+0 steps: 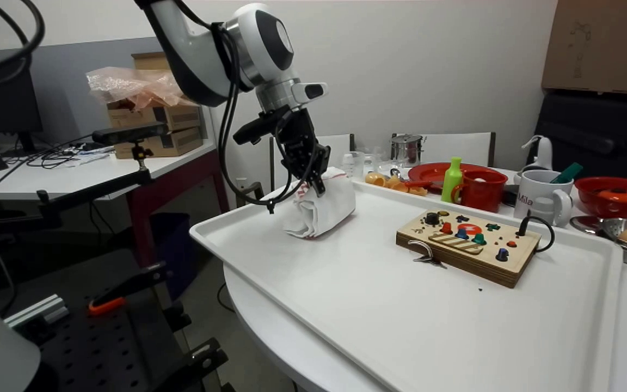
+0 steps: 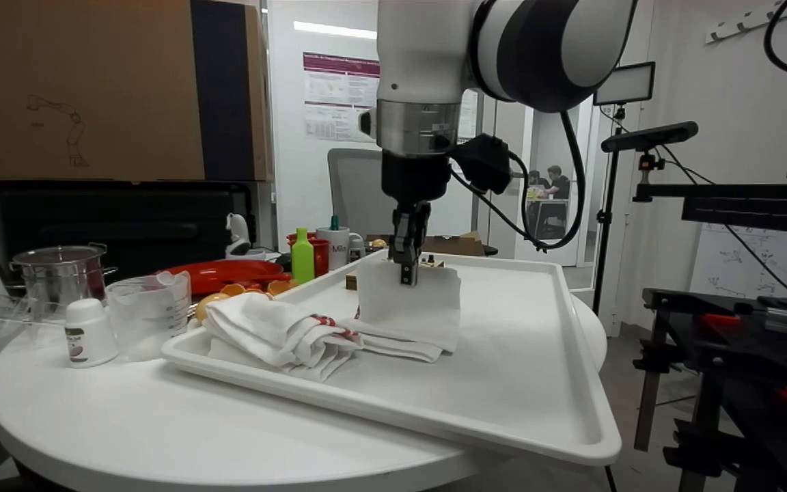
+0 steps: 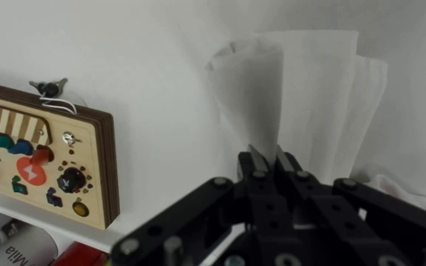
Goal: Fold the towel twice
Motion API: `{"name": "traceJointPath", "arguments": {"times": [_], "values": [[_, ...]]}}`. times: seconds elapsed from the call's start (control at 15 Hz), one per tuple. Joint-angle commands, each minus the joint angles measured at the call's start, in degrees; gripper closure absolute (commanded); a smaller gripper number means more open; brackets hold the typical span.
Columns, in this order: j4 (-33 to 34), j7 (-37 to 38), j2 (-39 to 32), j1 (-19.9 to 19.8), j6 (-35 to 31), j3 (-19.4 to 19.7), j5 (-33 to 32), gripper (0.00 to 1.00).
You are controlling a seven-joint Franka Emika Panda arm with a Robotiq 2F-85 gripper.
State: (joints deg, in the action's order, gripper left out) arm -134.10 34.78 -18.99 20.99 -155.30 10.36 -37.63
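The white towel (image 1: 331,213) lies at one end of the white tray in both exterior views. My gripper (image 2: 407,275) points down and is shut on a raised fold of the towel (image 2: 431,304). The held part stands up like a short wall, with flat layers on the tray below it. A bunched white cloth part with red stripes (image 2: 267,331) lies beside it; I cannot tell whether it joins the held part. In the wrist view the fold (image 3: 252,88) runs between the fingertips of the gripper (image 3: 266,154), and flat layers spread to its right.
The tray (image 1: 286,313) has a raised rim. A wooden toy board (image 1: 471,250) with keys (image 1: 428,256) lies on it. Beyond the rim stand a green bottle (image 1: 452,179), a red mug (image 1: 482,190), a white mug (image 1: 539,196), a measuring cup (image 2: 149,311) and a white bottle (image 2: 89,335).
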Motion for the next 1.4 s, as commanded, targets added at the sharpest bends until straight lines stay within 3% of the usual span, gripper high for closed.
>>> {"name": "traceJointPath", "arguments": {"times": [0.0, 0.8, 0.87, 1.0, 1.33], "values": [[1.13, 2.33, -0.65, 0.25, 2.52, -1.76, -3.38, 0.98], [4.93, 9.37, -6.67, 0.89, 1.46, -5.23, -7.76, 0.98], [5.22, 9.37, -7.14, 0.95, 1.62, -5.32, -7.8, 0.68], [5.5, 9.63, -7.83, 1.09, 1.59, -5.18, -8.06, 0.6], [6.03, 10.07, -8.94, 0.88, 1.58, -4.93, -7.79, 0.22]]}}
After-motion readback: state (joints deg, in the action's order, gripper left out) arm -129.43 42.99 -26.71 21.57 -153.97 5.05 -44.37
